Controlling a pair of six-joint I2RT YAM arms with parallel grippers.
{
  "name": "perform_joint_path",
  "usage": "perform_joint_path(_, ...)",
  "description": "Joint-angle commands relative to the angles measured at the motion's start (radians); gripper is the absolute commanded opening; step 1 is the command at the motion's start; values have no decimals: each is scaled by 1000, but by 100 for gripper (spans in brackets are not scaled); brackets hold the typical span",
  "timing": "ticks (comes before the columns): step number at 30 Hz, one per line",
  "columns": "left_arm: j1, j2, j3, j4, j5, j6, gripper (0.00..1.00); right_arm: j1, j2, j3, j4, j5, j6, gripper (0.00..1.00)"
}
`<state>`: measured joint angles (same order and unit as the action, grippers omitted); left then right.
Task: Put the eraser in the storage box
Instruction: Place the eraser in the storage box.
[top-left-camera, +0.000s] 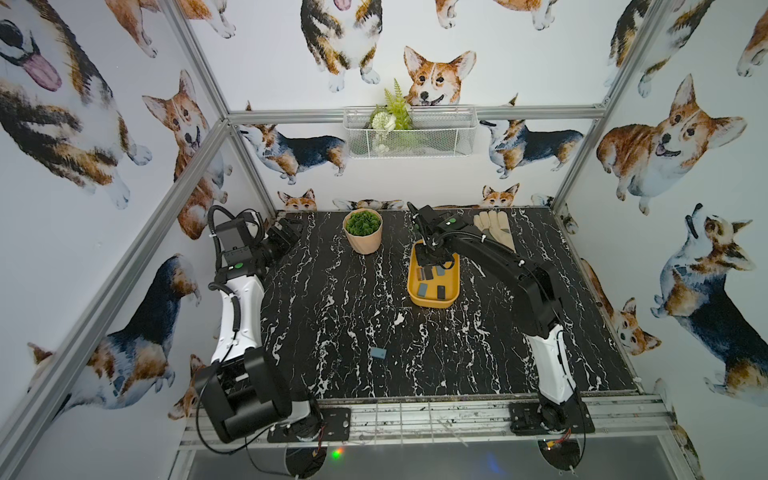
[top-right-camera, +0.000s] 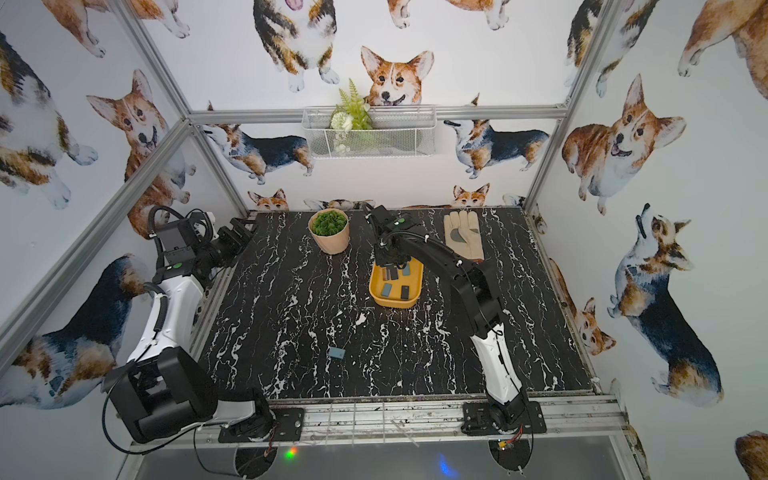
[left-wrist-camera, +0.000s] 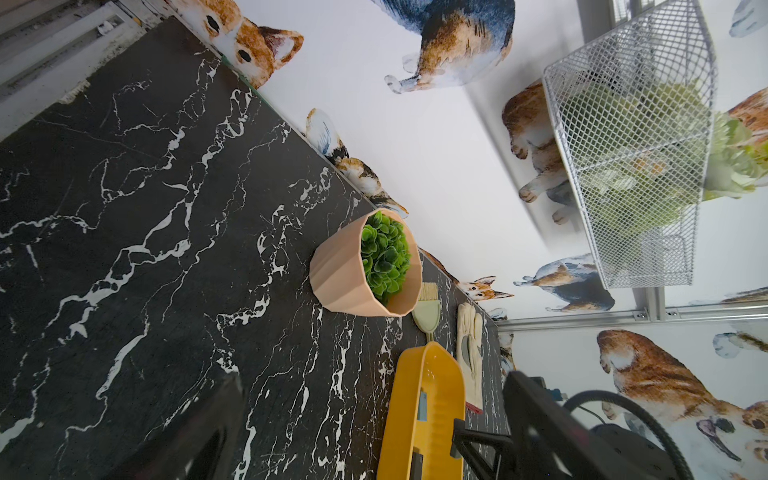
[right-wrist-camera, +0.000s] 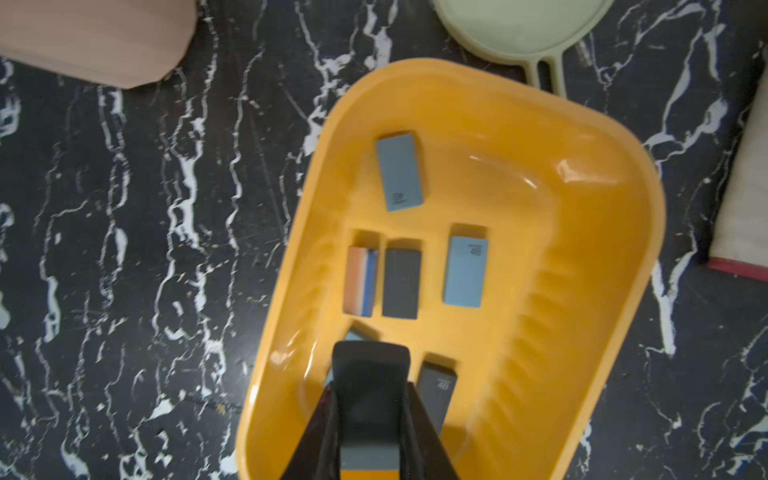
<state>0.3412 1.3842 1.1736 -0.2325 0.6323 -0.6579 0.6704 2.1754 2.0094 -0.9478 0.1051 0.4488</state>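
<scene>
Now the right gripper (right-wrist-camera: 370, 386) pinches a dark eraser (right-wrist-camera: 370, 363) between its jaws, over the far part of the yellow storage box (top-left-camera: 430, 302), where other erasers (right-wrist-camera: 464, 272) lie. The left gripper (top-left-camera: 296, 229) stands spread wide, far left. One blue eraser (top-left-camera: 379, 353) lies on the near table (top-left-camera: 332, 291).

In the right wrist view, "4B" is printed on a light blue eraser (right-wrist-camera: 465, 272) and on a black eraser (right-wrist-camera: 436, 395) in the storage box (right-wrist-camera: 582, 232). The stamp on the darker blue eraser (right-wrist-camera: 400, 172) is too blurred to read.
</scene>
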Motion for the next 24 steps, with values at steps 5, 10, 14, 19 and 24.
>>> perform_joint_path(5,-58,73,94,-28,-46,52,100,-78,80,55,35,-54,-29,23)
perform_joint_path(10,-87,136,142,-13,-50,55,100,-100,161,148,4,-53,-53,23)
perform_joint_path(14,-110,185,184,-17,-56,72,100,-118,215,199,-14,-62,-46,23)
perform_joint_path(19,-123,240,221,-14,-57,71,100,-130,260,253,-28,-53,-48,23)
perform_joint_path(24,-130,268,250,-14,-56,71,100,-138,304,299,-48,-59,-51,23)
